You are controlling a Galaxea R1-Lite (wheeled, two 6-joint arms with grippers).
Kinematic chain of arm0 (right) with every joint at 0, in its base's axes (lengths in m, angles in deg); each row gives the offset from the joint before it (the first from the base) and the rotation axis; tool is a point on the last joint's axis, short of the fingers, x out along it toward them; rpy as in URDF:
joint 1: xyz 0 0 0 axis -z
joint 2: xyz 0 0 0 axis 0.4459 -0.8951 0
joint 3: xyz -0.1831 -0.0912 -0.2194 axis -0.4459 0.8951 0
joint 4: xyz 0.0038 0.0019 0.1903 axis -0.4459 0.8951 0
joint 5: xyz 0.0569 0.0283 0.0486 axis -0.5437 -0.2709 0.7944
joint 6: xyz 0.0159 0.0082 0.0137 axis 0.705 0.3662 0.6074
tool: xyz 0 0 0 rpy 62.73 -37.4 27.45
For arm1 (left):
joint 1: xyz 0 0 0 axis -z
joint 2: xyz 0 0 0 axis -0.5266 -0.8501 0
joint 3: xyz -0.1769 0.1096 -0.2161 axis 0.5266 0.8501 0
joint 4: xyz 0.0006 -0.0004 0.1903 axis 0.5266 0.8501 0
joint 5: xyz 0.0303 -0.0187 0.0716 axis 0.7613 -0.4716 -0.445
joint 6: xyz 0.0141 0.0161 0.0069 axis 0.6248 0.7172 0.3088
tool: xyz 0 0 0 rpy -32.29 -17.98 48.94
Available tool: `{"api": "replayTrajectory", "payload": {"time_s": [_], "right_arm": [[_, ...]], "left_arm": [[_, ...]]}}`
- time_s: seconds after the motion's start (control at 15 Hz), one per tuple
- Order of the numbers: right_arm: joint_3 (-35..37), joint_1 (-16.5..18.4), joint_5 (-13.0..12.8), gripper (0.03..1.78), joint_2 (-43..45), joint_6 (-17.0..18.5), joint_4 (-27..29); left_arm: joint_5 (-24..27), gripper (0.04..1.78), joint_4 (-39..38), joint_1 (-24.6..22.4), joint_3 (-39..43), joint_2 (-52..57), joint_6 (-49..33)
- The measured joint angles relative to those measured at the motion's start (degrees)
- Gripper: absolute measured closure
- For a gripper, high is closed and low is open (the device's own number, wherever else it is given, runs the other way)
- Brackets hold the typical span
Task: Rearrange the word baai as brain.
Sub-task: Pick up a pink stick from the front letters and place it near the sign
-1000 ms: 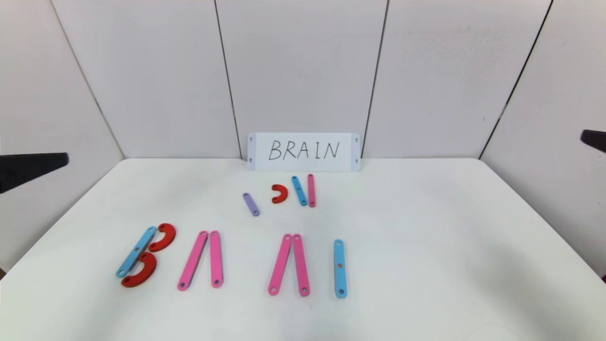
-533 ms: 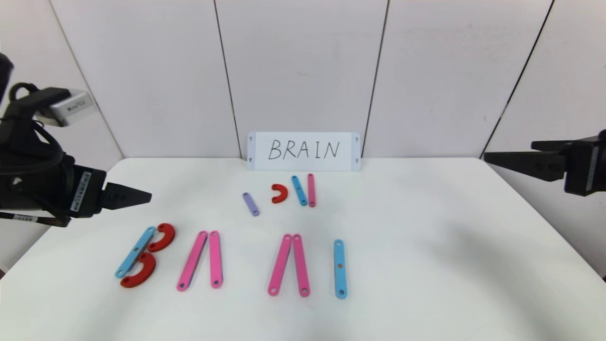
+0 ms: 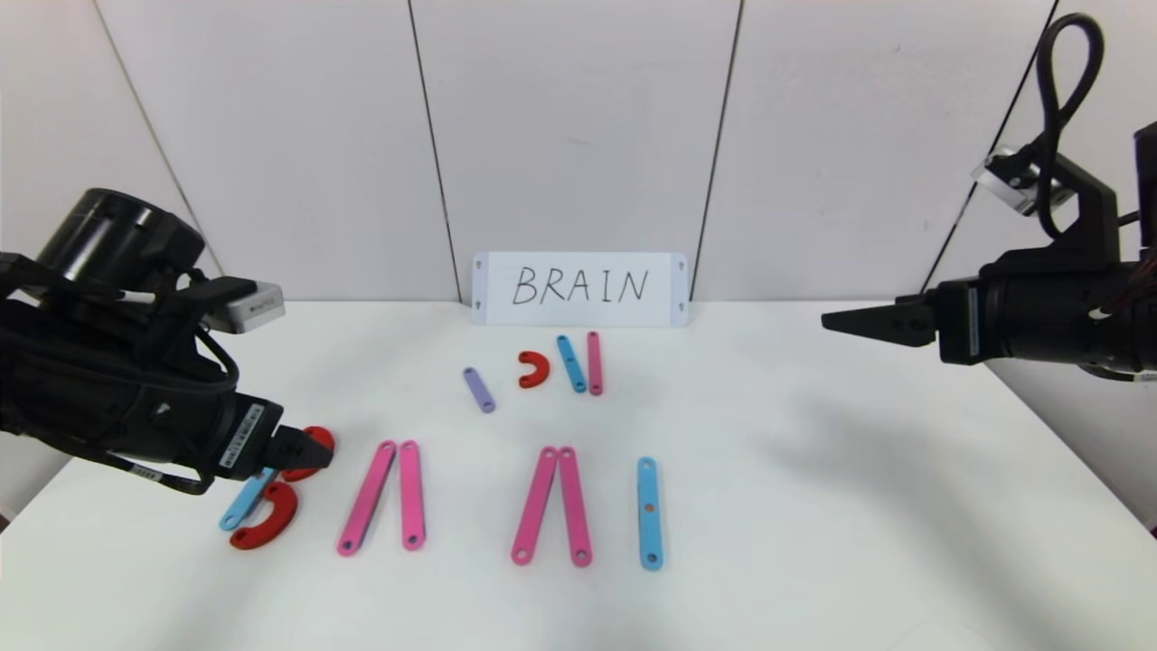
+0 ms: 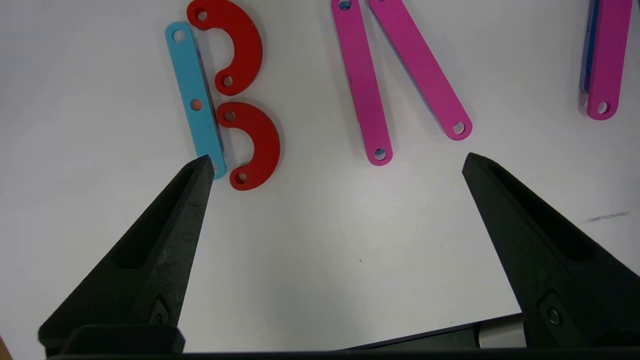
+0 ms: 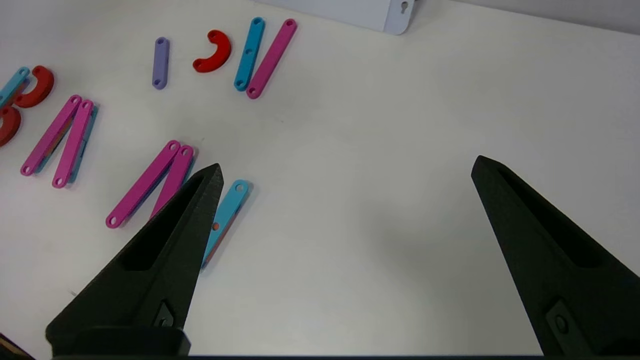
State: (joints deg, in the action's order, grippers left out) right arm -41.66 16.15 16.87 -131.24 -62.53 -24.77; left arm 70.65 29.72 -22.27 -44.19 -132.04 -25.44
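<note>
While the word baai [image 3: 434, 497] lies untouched along the near counter [image 3: 813, 506], the work appears to be at its approach stage. Left claw [image 4: 335, 165] hangs spread and empty over the B; right claw [image 5: 345, 175] likewise, far right. Next: fetch the spare pieces [image 3: 542, 371] beside the card [image 3: 579, 289].

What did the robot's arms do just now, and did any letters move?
Both arms swung in from the sides. The left pincer, open, dropped over the B; the right pincer, open, hangs high on the right. Nothing was grabbed. Letters and card stayed put.
</note>
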Motion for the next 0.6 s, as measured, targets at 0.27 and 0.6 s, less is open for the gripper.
{"api": "replayTrajectory", "payload": {"time_s": [0.27,0.6], "right_arm": [[0.69,-0.96,0.3,0.08,-2.36,0.09,0.05],[0.9,-0.93,0.24,0.08,-3.69,0.11,0.05]], "left_arm": [[0.39,0.08,-7.94,0.3,5.66,-2.93,0.09],[0.52,0.08,-15.63,0.9,10.07,-8.44,-0.68]]}}
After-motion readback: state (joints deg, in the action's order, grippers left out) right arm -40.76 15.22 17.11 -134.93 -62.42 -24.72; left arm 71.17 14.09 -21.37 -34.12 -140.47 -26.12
